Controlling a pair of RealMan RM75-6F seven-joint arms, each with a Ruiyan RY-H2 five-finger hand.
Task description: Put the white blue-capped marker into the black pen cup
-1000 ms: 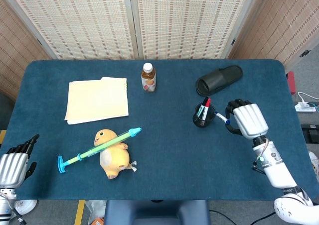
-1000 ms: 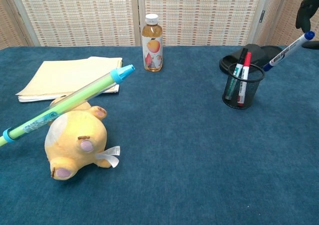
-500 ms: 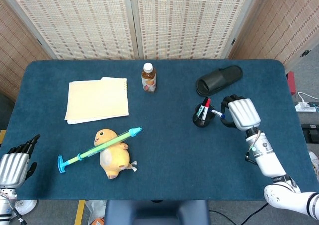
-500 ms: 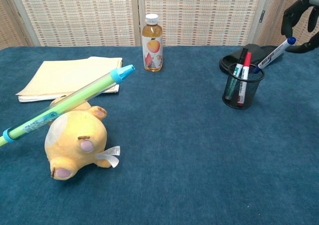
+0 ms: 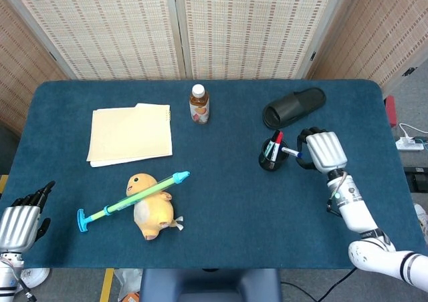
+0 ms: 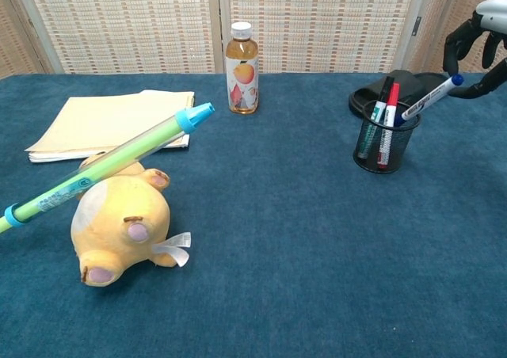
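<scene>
The white blue-capped marker (image 6: 428, 98) slants with its lower end over the rim of the black mesh pen cup (image 6: 386, 150) and its blue cap up to the right. My right hand (image 5: 324, 151) holds the capped end just right of the cup (image 5: 269, 162); in the chest view its dark fingers (image 6: 469, 35) and part of its white back show at the right edge. In the head view the marker (image 5: 289, 153) bridges hand and cup. A red and a green pen stand inside the cup. My left hand (image 5: 19, 222) hangs open off the table's near-left corner.
A black slipper (image 5: 294, 107) lies just behind the cup. A drink bottle (image 5: 198, 104) stands at the back centre. A cream folder (image 5: 130, 133) lies at the left. In front of it is a yellow plush (image 5: 152, 207) with a green and blue tube (image 5: 134, 196) across it.
My right hand has moved left toward the cup and tipped the marker down, so its lower end has gone from beside the cup to over the rim. The left hand stays put.
</scene>
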